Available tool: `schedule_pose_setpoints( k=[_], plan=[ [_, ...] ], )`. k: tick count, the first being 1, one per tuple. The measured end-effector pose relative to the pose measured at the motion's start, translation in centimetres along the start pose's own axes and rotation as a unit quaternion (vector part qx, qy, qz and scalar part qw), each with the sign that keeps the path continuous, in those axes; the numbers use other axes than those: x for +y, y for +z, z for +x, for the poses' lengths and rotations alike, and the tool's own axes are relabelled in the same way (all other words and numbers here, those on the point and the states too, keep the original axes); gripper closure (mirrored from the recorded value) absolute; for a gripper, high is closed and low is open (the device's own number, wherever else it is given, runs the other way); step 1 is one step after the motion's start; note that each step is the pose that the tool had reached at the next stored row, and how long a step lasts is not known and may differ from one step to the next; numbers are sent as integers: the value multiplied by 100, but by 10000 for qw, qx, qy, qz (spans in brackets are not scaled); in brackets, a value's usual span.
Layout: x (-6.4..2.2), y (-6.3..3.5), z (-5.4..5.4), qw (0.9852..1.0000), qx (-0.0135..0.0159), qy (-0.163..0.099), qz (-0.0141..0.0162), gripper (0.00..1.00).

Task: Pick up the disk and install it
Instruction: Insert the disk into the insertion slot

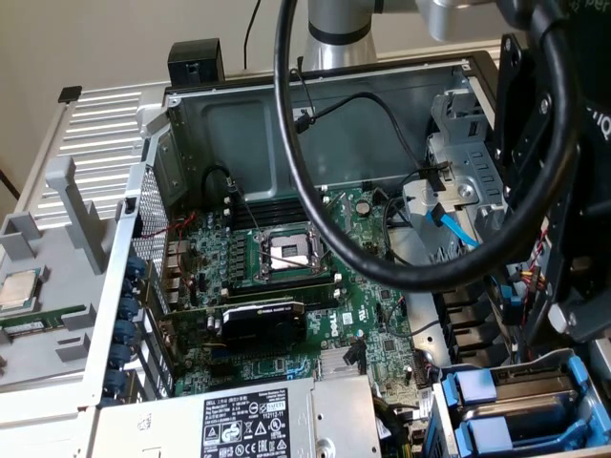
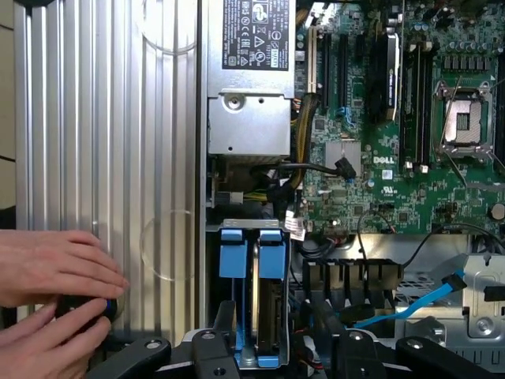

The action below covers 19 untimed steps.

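Silver metal disk in bright blue plastic frame stands slotted at a corner of the grey computer case; black gripper hovers clear of it, jaws wide (nothing held). A catching jaw could unseat it.

A ribbed metal bench carries the open computer case; beside the case, a grey fixture tray holds a CPU chip.

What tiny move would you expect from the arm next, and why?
Probably a short, slow pull straight back from the disk: it sits in the drive bay in its blue frame, and the gripper is clear of it with jaws apart, apparently not clamping. A person's hands are close by.
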<state>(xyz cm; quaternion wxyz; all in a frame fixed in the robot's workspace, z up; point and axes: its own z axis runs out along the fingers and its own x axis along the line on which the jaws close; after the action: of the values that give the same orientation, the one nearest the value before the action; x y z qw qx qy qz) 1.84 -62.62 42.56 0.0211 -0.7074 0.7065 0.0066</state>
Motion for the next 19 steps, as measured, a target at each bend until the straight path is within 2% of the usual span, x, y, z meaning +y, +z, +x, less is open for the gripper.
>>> schedule_pose_setpoints(
  k=[8,19],
  plan=[
    [0,2,-6,10000,-2,-1,4,49],
    [-35,5,-117,10000,0,0,13,49]
  ],
)
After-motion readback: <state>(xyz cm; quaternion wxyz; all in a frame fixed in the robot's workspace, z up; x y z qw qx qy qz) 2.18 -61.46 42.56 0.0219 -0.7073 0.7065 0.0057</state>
